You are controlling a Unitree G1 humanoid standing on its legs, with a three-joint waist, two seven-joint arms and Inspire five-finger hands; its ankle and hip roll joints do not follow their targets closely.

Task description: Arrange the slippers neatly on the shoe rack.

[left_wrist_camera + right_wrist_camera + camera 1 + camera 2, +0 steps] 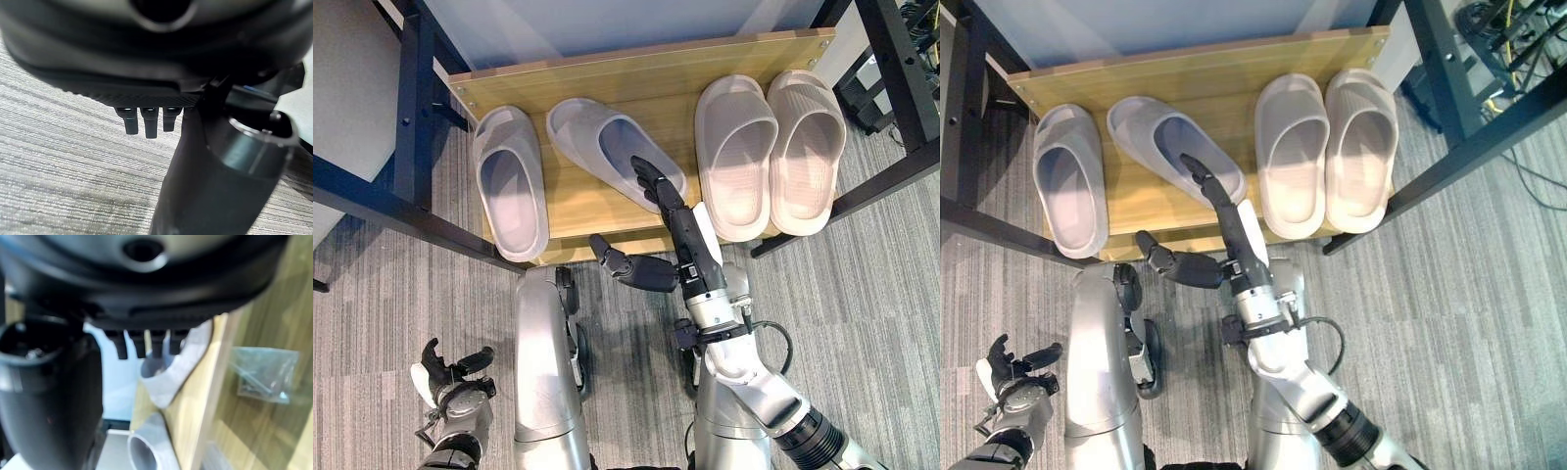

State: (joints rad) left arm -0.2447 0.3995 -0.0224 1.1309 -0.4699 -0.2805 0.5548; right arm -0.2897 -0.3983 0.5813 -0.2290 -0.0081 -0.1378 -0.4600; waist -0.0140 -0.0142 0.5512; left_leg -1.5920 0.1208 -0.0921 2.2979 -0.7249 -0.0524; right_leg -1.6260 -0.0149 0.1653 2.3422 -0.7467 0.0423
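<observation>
Left eye view: we log a light wooden shoe rack shelf bearing four pale grey foam slippers. Outer left slipper overhangs the front edge; its tilted neighbour lies under our right hand, fingers straight. Right pair sits together. Left hand hangs relaxed, empty, above grey carpet.

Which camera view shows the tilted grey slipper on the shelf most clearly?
The left eye view: the tilted slipper shows nearly whole, the right robot hand covering its heel. The right eye view matches it. The right wrist view gives a blurred part.
</observation>
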